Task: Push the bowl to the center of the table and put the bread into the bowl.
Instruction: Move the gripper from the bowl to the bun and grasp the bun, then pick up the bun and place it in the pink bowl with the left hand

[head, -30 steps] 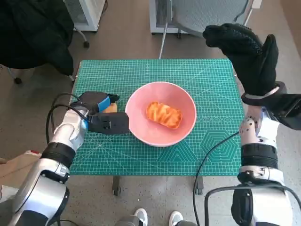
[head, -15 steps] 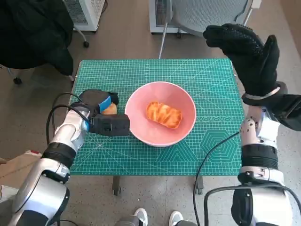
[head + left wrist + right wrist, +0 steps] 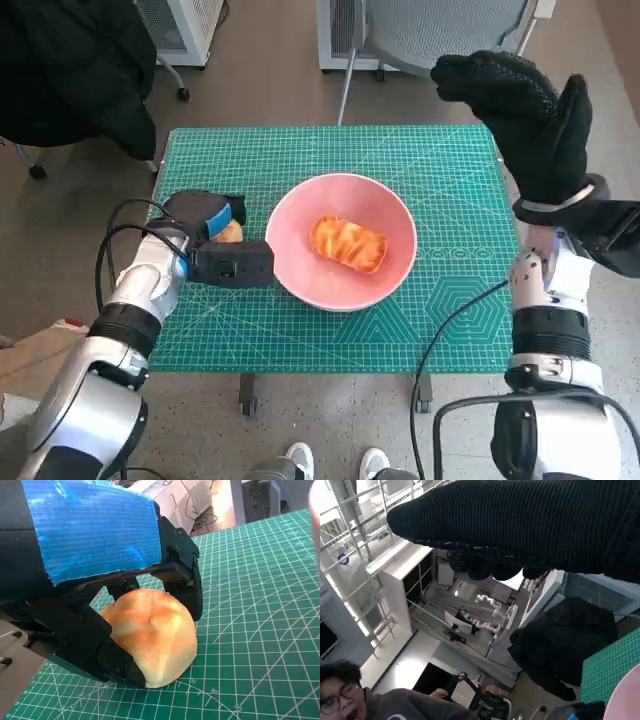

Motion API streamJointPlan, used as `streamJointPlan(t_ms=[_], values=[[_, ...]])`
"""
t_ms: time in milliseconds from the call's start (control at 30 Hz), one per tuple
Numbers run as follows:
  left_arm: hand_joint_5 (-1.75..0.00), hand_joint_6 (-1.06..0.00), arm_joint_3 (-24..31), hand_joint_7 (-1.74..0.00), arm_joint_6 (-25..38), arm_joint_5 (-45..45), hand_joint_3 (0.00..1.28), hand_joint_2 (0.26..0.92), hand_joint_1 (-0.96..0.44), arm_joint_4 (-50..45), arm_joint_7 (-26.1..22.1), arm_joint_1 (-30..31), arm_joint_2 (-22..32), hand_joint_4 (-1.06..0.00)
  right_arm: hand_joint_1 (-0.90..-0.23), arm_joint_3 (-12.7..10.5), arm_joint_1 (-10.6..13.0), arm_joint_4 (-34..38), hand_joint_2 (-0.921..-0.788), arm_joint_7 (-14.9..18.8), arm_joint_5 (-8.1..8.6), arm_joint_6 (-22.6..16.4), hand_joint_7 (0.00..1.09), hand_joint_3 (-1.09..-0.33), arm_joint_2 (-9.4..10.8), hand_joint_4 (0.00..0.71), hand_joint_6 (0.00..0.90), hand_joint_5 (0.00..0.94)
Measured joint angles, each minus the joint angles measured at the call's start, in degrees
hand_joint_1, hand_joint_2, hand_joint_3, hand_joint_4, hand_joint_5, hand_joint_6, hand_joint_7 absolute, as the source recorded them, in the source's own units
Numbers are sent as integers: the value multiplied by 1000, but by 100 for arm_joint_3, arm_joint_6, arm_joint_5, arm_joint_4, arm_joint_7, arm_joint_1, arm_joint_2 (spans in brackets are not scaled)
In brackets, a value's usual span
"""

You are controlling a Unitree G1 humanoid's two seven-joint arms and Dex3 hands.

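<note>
You see little of the bread roll [image 3: 230,232] under the left hand [image 3: 205,215] from the head view, and the bowl [image 3: 626,700] (perhaps its rim) is cut off by the right wrist picture's corner.

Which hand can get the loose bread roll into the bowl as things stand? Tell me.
Probably the left hand: it already grips the roll on the mat beside the bowl. The right hand is raised off to the far side.

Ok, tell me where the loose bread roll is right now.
In the head view the bread roll sits on the green mat, left of the pink bowl, gripped by the left hand.
</note>
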Motion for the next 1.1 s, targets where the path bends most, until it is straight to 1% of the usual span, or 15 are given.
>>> streamJointPlan(t_ms=[267, 600, 900, 1100], values=[[-1290, -543, 19, -1219, 53, -31, 146, 921, 0, -14, -62, 0, 1, -603, -734, -1, 1, 0, -921, -2, 2, 21, 6, -894, 3, 336, 425, 0], [-1291, -551, 94, -1218, 198, -90, 144, 921, 0, -455, -388, 40, 102, -596, -734, -1, 6, -7, -921, -9, 3, 63, 6, -892, 13, 336, 426, 0], [-1278, -567, 372, -1207, 547, -135, 133, 921, 0, -1607, -964, 260, 425, -603, -735, -2, 8, -19, -921, -17, 5, 102, 6, -887, 21, 337, 426, 1], [-1251, -600, 642, -1191, 903, -146, 113, 921, 1, -2889, -1509, 583, 737, -613, -737, -4, 7, -15, -921, -17, 6, 104, 6, -883, 29, 337, 427, 1]])
